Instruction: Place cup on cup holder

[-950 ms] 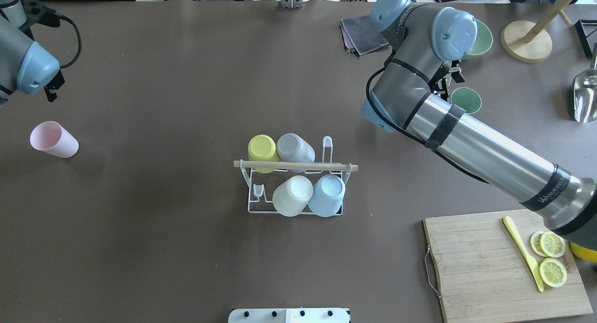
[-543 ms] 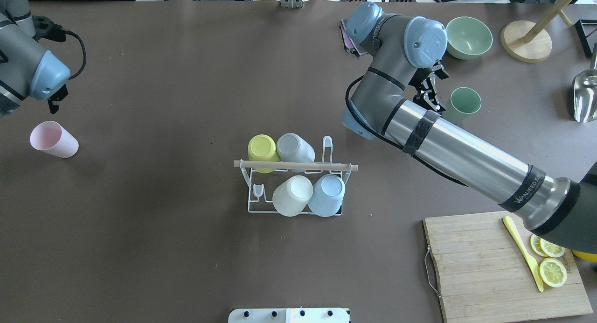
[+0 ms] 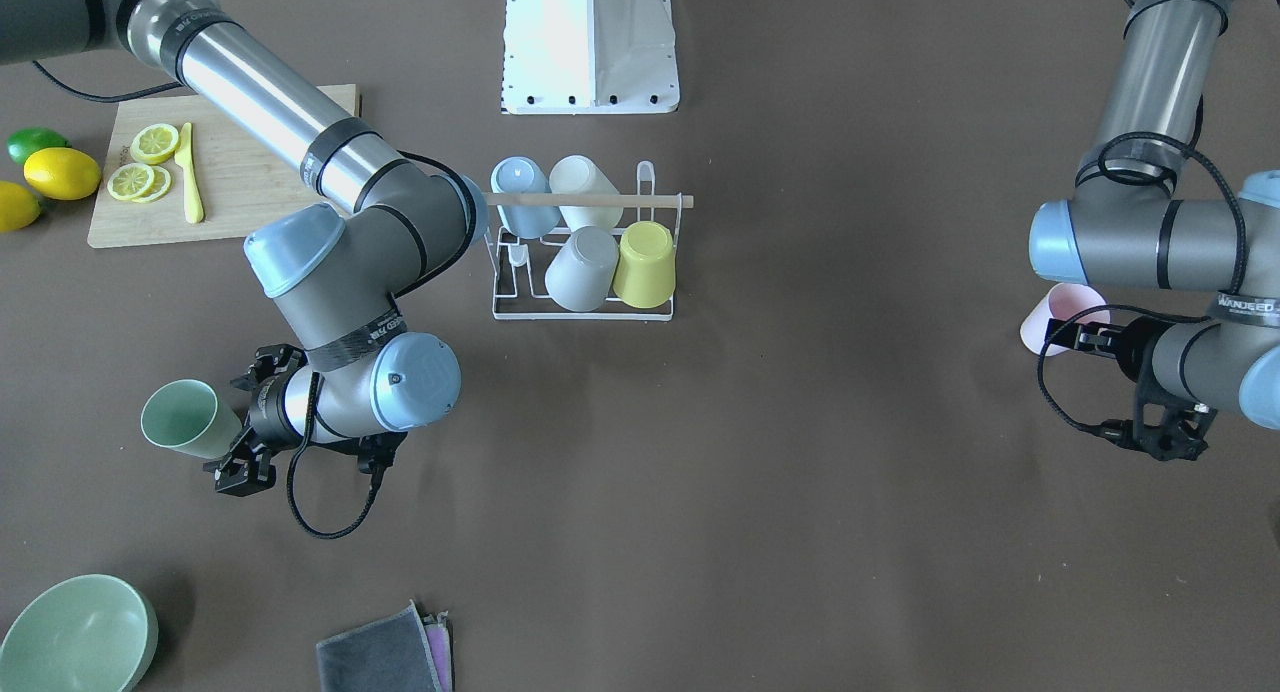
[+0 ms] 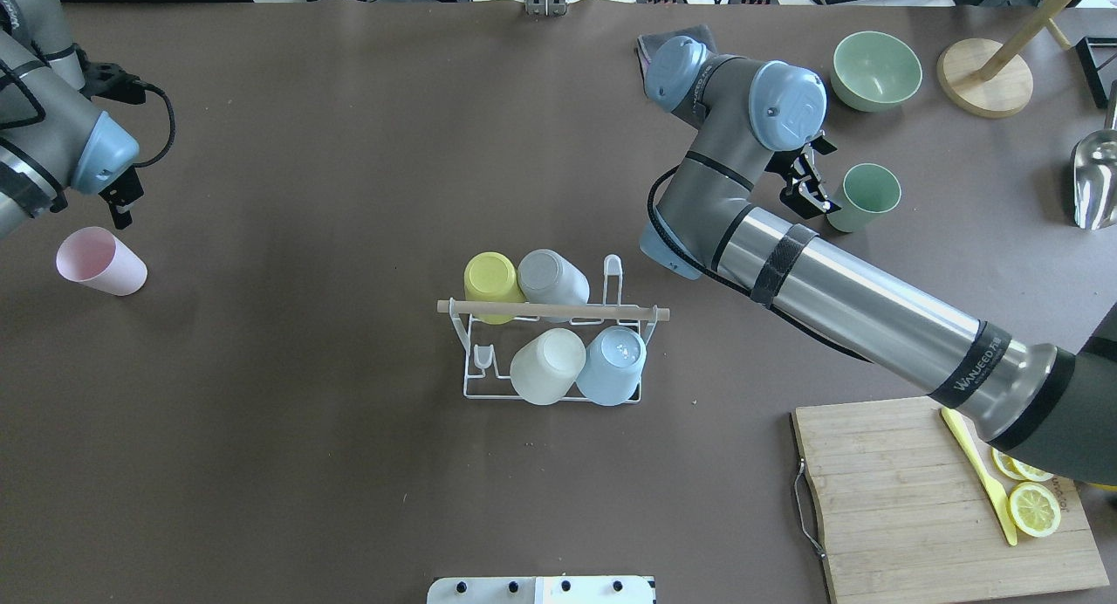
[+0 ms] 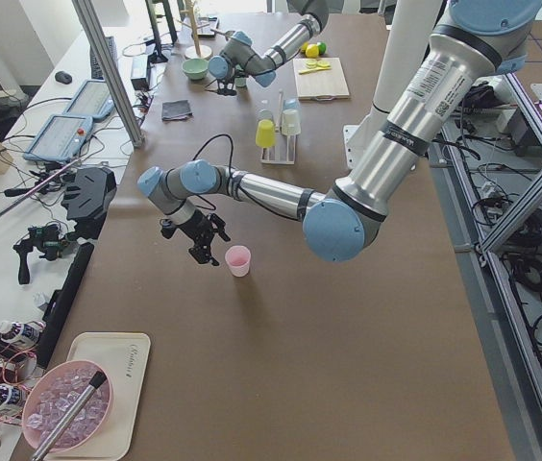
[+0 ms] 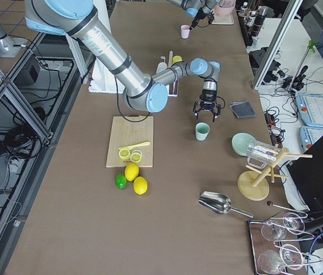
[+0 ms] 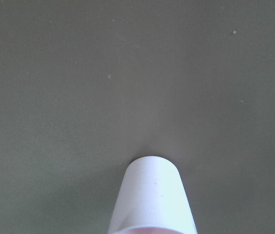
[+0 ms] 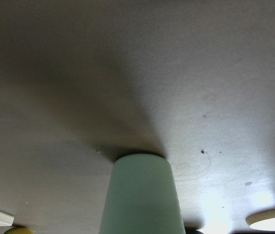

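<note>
The cup holder (image 4: 554, 311), a white wire rack with a wooden rod handle, stands mid-table and also shows in the front view (image 3: 583, 260). It holds a yellow, a grey, a cream and a blue cup upside down. A green cup (image 4: 864, 196) stands upright at the back right. My right gripper (image 4: 812, 194) is open right beside it, jaws level with its side (image 3: 235, 432). The right wrist view shows the green cup (image 8: 142, 195) close ahead. A pink cup (image 4: 98, 260) stands at the far left. My left gripper (image 4: 118, 204) hovers open just behind it. The pink cup fills the bottom of the left wrist view (image 7: 152, 195).
A green bowl (image 4: 875, 70), a round wooden stand (image 4: 984, 76) and a metal scoop (image 4: 1095, 181) are at the back right. A folded cloth (image 3: 385, 652) lies behind the right arm. A cutting board (image 4: 916, 499) with lemon slices and a yellow knife is at the front right.
My right arm has moved only a little, its open gripper still beside the green cup. My left gripper has moved nearer to the pink cup.
</note>
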Tool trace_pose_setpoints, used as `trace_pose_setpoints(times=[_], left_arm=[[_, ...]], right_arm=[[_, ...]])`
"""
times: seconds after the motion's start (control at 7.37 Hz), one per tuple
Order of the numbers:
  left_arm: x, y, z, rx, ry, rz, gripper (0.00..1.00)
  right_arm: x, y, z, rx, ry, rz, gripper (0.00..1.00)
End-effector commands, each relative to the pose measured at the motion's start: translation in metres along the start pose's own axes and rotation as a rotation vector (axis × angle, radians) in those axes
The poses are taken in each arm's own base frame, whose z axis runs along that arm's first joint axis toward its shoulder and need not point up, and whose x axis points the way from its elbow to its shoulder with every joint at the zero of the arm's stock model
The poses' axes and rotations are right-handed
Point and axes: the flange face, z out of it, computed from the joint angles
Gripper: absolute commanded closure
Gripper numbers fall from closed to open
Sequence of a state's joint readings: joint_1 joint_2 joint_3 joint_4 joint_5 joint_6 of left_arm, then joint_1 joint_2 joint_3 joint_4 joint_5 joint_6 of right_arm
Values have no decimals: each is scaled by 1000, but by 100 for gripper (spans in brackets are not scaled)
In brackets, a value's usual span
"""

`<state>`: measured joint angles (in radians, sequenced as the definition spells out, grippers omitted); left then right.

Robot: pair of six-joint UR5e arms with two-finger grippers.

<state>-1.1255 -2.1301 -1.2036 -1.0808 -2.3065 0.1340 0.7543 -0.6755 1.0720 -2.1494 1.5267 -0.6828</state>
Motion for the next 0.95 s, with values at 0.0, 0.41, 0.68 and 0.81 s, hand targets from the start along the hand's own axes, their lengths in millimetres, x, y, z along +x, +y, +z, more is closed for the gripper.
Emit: trace_pose_setpoints(times=[0.0,0.41,0.68,0.81], left_arm=[[-13,-10,-1,34,0,13,2],[-3,-34,-12,41,0,2,2],[15,-44,-2,14,-5,-22,2],[30,-47,13,-11,8,-6,2]], right_arm=[[-5,-2,21,-25,-9,-7,0],[-7,-1,29,-30,-12,4,1],[-11,-1,36,-32,-17,1,1],[-12,-1,40,-33,-17,1,1]])
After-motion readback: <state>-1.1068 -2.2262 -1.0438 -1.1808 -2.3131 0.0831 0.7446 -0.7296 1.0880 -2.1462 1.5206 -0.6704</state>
